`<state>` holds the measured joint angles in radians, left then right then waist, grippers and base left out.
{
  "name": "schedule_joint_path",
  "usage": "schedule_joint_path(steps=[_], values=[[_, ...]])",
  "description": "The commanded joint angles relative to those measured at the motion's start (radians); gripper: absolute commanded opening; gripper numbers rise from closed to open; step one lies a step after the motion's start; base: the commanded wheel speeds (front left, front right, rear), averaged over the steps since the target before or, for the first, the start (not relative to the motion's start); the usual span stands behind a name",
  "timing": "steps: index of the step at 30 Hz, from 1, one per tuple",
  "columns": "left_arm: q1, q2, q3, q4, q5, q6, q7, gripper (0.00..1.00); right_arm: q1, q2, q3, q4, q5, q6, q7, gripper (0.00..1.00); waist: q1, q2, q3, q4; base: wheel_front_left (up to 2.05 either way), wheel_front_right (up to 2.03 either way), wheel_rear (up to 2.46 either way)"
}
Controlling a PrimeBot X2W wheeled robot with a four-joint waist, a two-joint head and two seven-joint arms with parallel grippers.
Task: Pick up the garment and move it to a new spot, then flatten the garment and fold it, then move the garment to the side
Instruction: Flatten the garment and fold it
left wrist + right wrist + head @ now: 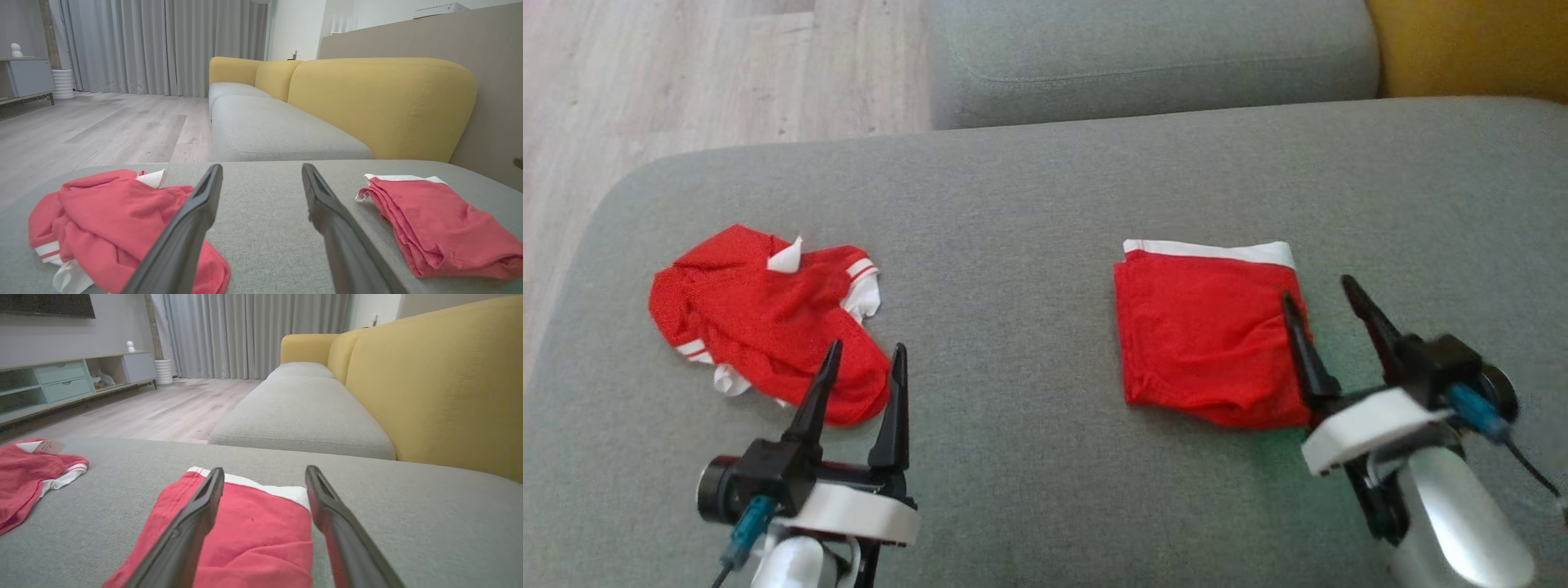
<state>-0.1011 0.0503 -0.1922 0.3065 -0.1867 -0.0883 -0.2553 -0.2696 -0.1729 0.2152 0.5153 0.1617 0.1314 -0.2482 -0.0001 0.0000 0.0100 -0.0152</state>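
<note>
A folded red garment (pixel 1205 335) with a white waistband lies flat on the grey cushion (pixel 1029 245), right of centre; the wrist views show it too (pixel 437 224) (pixel 253 535). My right gripper (pixel 1319 287) stands open over its near right edge, holding nothing, one finger over the cloth and the other over bare cushion. A second red garment (pixel 760 318) with white stripes lies crumpled at the left (pixel 106 228) (pixel 28 473). My left gripper (pixel 864 349) is open and empty at that heap's near right edge.
The cushion's rounded left edge drops to a pale wood floor (pixel 686 73). A second grey seat cushion (pixel 1152 57) lies beyond, with a yellow backrest (pixel 1470 49) at the far right. A low cabinet (pixel 69 379) and curtains (pixel 253 335) stand across the room.
</note>
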Motion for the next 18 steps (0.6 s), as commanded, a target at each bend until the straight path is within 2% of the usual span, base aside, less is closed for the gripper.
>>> schedule_joint_path(steps=[1,5,7,14,15,16,17,18], values=[[-0.046,0.0,0.028,-0.042,-0.011,0.005,-0.006,1.0,0.018,0.028,-0.036,-0.078,-0.029,-0.001,-0.013,1.0,0.0001,0.0,0.007,-0.011,0.0,0.0,0.0],[-0.049,0.0,0.018,-0.054,-0.018,0.007,-0.006,1.0,0.107,0.086,-0.148,-0.208,-0.117,-0.001,-0.013,1.0,0.0001,0.0,0.025,-0.02,0.0,0.0,0.0],[-0.052,0.0,0.01,-0.052,-0.026,0.005,-0.006,1.0,0.145,0.107,-0.165,-0.252,-0.132,-0.001,-0.013,1.0,0.0001,0.0,0.037,-0.02,0.0,0.0,0.0],[-0.083,0.0,0.0,-0.051,-0.025,-0.001,-0.006,1.0,0.142,0.122,-0.187,-0.296,-0.144,-0.001,-0.013,1.0,0.0001,0.0,0.085,0.001,0.0,0.0,0.0],[-0.087,0.0,-0.001,-0.052,-0.026,-0.002,-0.006,1.0,0.131,0.122,-0.186,-0.287,-0.136,-0.001,-0.013,0.96,0.0001,0.0,0.093,0.006,0.0,0.0,0.0],[-0.091,0.0,-0.004,-0.053,-0.026,-0.002,-0.006,1.0,0.117,0.122,-0.187,-0.276,-0.131,-0.001,-0.011,0.24,0.0001,0.0,0.103,0.013,0.0,0.0,0.0],[-0.095,0.0,-0.007,-0.053,-0.027,-0.003,-0.006,1.0,0.1,0.122,-0.188,-0.263,-0.13,-0.001,-0.006,0.0,0.0001,0.0,0.113,0.02,0.0,0.0,0.0],[-0.099,0.0,-0.011,-0.053,-0.028,-0.004,-0.006,1.0,0.083,0.122,-0.19,-0.249,-0.132,-0.001,-0.001,0.0,0.0001,0.0,0.123,0.028,0.0,0.0,0.0]])
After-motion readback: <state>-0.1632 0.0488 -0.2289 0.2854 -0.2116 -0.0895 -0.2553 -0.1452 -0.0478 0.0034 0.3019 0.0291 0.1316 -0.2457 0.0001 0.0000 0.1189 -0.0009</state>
